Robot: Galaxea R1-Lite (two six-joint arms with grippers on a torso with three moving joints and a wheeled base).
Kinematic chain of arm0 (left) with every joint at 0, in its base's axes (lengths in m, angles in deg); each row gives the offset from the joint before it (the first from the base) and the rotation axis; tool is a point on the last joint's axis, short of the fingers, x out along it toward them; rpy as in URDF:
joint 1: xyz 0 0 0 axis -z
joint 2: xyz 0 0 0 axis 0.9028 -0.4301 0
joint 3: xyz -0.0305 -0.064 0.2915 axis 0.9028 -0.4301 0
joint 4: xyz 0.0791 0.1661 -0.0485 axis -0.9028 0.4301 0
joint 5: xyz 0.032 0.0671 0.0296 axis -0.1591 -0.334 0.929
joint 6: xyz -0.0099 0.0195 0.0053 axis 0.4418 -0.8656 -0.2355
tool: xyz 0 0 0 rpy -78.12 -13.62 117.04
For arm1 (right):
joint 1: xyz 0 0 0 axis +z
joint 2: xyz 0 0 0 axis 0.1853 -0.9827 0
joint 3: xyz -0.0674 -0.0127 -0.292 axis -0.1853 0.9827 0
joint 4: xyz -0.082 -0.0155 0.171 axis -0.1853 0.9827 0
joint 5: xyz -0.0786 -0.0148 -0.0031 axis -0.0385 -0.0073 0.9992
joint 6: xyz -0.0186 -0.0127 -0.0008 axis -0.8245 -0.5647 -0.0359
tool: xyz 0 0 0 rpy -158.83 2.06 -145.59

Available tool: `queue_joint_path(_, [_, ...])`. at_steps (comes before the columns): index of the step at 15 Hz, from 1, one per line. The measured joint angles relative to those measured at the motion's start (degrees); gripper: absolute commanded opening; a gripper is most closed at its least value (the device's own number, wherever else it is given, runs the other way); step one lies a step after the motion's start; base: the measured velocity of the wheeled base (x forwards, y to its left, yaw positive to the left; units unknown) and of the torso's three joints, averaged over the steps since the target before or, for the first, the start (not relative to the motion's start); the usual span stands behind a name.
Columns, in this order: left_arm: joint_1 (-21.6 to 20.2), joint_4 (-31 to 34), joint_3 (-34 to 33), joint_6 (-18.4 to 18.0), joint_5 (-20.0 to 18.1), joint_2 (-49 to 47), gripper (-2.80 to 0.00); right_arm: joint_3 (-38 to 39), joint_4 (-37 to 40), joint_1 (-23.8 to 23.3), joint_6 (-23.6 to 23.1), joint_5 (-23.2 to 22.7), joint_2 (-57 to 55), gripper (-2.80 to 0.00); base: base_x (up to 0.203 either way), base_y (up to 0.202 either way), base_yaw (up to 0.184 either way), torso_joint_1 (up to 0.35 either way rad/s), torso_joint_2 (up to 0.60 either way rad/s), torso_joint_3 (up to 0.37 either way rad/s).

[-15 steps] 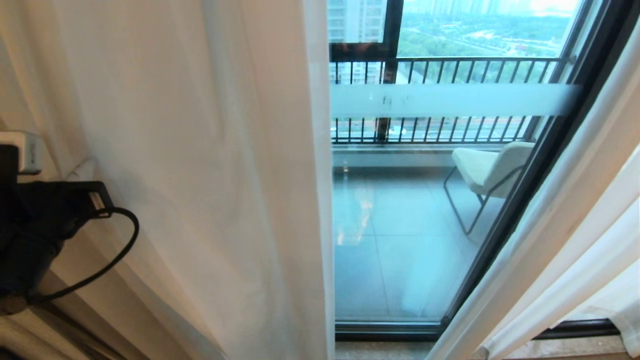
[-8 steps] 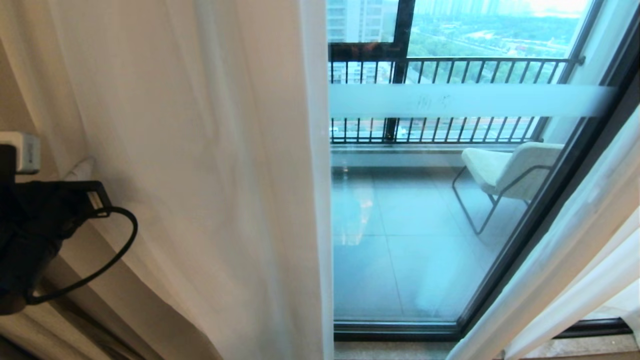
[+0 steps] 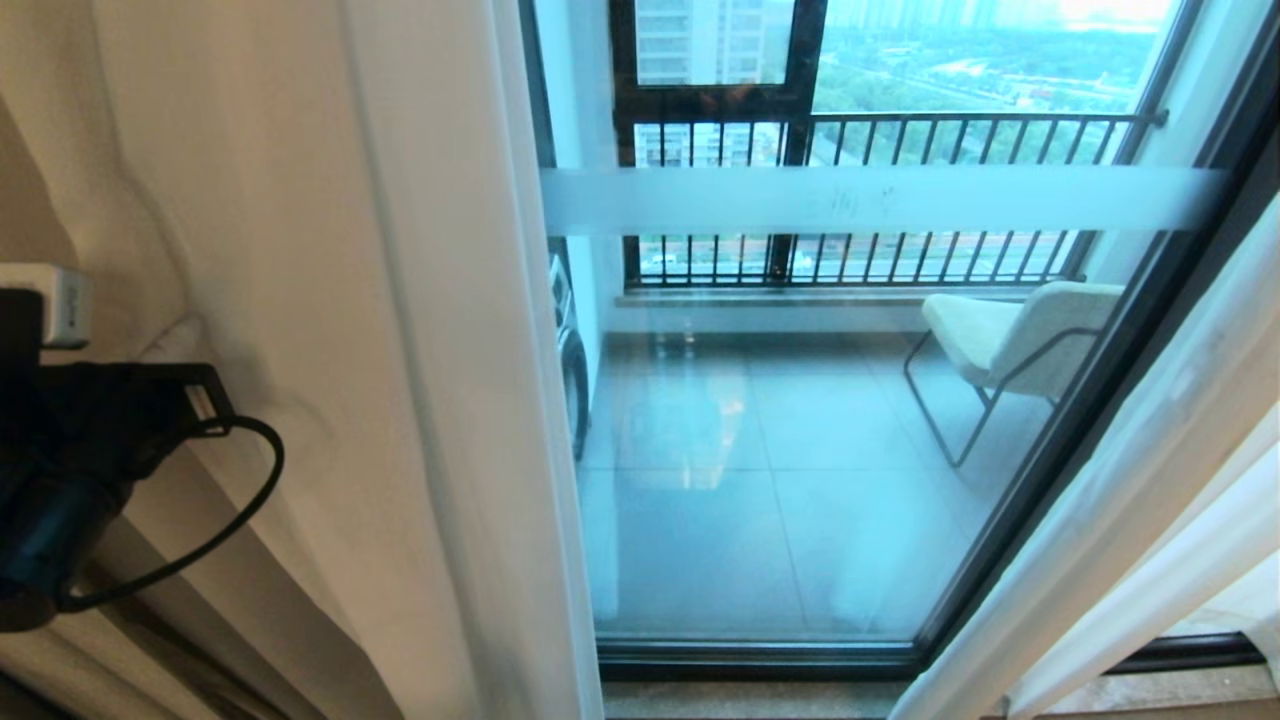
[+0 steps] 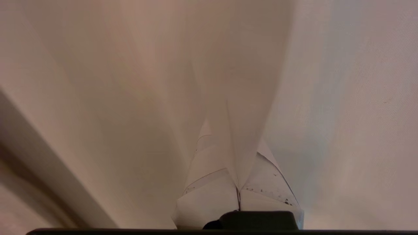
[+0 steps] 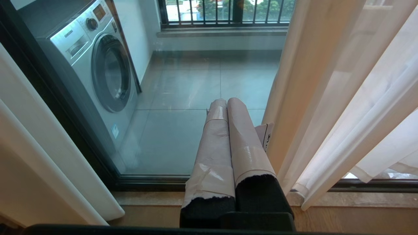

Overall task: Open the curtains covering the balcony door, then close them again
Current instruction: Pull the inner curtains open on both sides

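Vertically: curtains [image 3: 300, 300] (folds upright)

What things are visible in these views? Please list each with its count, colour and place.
curtains: two panels, sheer white, either side of the glass
balcony door: one, dark frame, frosted white band, centre
railing: one, black, behind the door
chair: one, pale, on the balcony at right
washing machine: one, silver, on the balcony at left
left gripper: one, white-taped, shut on a curtain fold
right gripper: one, taped, shut, empty, low before the door
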Motion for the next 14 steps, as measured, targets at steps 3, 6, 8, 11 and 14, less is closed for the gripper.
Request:
queue_joint_path(3, [0.4,0.0,0.2,0.1,0.0,0.0,-2.80,0.0,0.0,0.0,0.0,0.0,0.0,-2.80,0.000,0.000,0.000,0.000,0.00,0.000])
queue_joint_path(6, [-0.1,0.0,1.4,0.8,0.6,-0.3,-2.80,0.0,0.0,0.0,0.0,0.0,0.0,-2.80,0.000,0.000,0.000,0.000,0.00,0.000])
queue_joint_path(8, [-2.2,0.0,1.6,1.2,0.5,-0.5,-2.80,0.0,0.0,0.0,0.0,0.0,0.0,-2.80,0.000,0.000,0.000,0.000,0.00,0.000])
queue_joint_path(11, [-7.3,0.0,2.2,1.7,0.3,-1.0,-2.80,0.0,0.0,0.0,0.0,0.0,0.0,-2.80,0.000,0.000,0.000,0.000,0.00,0.000])
queue_joint_path(14, [-13.4,-0.1,4.6,3.9,0.1,-2.5,-2.80,0.0,0.0,0.0,0.0,0.0,0.0,-2.80,0.000,0.000,0.000,0.000,0.00,0.000])
